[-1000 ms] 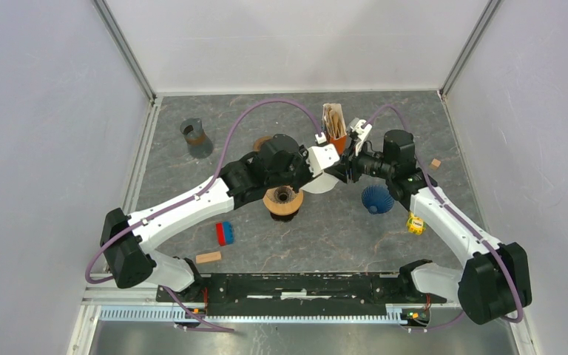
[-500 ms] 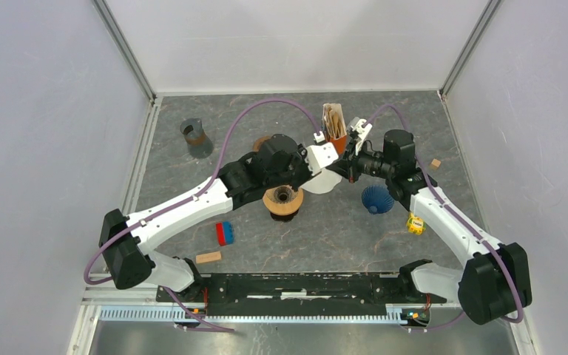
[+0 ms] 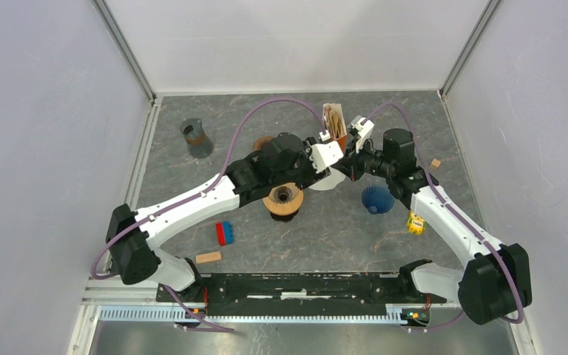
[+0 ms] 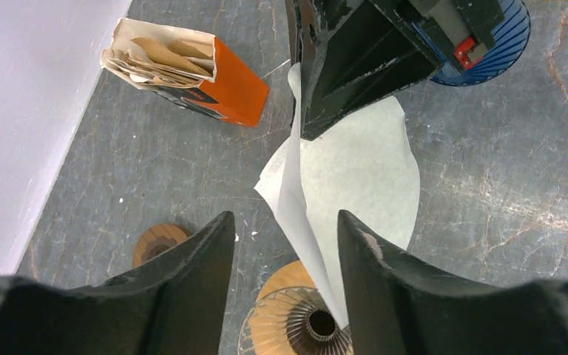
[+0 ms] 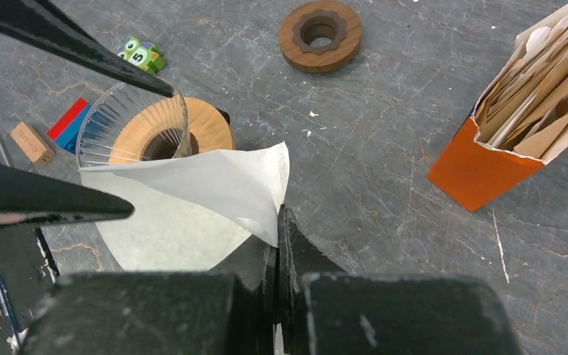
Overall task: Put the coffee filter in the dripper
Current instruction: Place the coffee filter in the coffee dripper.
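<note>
Currently I'm at the step of readying the coffee filter for the drop. The right gripper has its jaws clenched on a corner of the white paper, holding it up just right of the dripper and a little farther back. The left gripper is released, its jaws spread either side of the filter's folded edge and, as far as I can tell, not touching it. Nothing sits in the dripper yet.

My read is that the next move calls for the left jaws to close on one ply only (catch both and the cone won't open). The plies would then be eased apart and the paper carried left and nearer, point down over the dripper's mouth.

The overhead view gives me the layout, with the dripper mid-table and the orange box of spare filters at the far side, but the filter is a white sliver between two wrists. The left wrist view shows the paper edge-on between its fingers, with the ribbed mouth close under its lower end. Both wrist views show the pinch itself, plus a wooden ring beyond.
</note>
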Tool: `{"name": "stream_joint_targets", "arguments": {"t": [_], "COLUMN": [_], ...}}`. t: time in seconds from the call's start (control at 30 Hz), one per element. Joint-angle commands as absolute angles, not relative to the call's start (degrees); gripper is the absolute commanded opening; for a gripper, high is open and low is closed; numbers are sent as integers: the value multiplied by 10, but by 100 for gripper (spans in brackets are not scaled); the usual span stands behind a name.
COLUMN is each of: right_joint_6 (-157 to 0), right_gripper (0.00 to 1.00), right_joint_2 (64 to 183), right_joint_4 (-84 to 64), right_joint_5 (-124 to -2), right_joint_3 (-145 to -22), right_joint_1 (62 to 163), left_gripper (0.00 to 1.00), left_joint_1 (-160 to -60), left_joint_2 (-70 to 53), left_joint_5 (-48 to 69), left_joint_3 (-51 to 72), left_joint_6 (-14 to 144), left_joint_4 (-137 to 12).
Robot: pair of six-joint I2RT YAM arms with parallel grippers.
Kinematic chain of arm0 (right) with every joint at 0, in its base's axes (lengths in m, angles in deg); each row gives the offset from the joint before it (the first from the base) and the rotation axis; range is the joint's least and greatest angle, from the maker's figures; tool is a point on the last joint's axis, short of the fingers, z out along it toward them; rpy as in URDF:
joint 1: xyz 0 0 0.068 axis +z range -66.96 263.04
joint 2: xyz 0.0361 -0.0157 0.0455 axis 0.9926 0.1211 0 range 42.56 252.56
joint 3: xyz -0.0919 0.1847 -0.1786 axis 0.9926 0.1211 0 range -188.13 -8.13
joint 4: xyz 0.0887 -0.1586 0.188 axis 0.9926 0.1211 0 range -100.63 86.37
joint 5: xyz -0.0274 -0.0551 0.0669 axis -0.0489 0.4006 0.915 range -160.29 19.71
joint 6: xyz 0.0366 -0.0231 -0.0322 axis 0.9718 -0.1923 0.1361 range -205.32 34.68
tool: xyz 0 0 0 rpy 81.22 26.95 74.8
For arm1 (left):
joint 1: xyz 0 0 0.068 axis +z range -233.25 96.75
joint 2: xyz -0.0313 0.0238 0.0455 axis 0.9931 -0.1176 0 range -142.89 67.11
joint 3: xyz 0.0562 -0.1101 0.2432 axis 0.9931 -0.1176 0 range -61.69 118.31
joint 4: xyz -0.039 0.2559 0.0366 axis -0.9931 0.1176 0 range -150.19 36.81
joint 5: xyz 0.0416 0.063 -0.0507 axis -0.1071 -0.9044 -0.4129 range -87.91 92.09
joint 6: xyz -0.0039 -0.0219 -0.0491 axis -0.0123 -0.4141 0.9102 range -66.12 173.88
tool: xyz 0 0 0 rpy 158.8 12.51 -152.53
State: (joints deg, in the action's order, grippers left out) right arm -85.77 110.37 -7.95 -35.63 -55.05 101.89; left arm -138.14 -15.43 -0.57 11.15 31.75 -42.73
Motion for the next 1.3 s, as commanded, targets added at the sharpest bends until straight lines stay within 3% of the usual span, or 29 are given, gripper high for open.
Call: {"name": "stream_joint_targets", "arguments": {"t": [0.0, 0.13, 0.2, 0.4, 0.53, 0.57, 0.77, 0.87, 1.07, 1.27], "right_joint_6": [-857, -854, -854, -833, -829, -828, -811, -797, -767, -743], "right_gripper": [0, 0, 0, 0, 5, 10, 51, 64, 70, 65], "right_joint_2": [1089, 1084, 1079, 1067, 1065, 1064, 1069, 1078, 1098, 1126], "right_joint_4": [-89, -100, -101, -124, -133, -133, -127, -130, -140, -152], "right_joint_5": [-360, -346, -345, -323, -316, -319, -349, -343, -312, -289], "right_joint_3": [-570, -565, -561, -549, -540, -538, -543, -549, -565, -574], "right_joint_1": [1020, 1020, 1020, 1020, 1020, 1020, 1018, 1016, 1013, 1009], "left_gripper": [63, 64, 59, 37, 4, 2, 2, 2, 2, 2], "left_joint_1": [-1387, -1388, -1387, -1387, -1387, -1387, -1387, -1388, -1387, -1387], "left_joint_2": [-175, -196, -201, -205, -207, -208, -207, -200, -184, -191], "left_joint_5": [0, -3, -11, -16, -20, -20, -34, -56, -94, -104], "left_joint_3": [151, 161, 160, 151, 147, 148, 149, 141, 109, 109], "left_joint_6": [308, 317, 314, 306, 307, 311, 346, 354, 354, 379], "left_joint_4": [-443, -444, -450, -466, -485, -485, -488, -498, -534, -549]}}
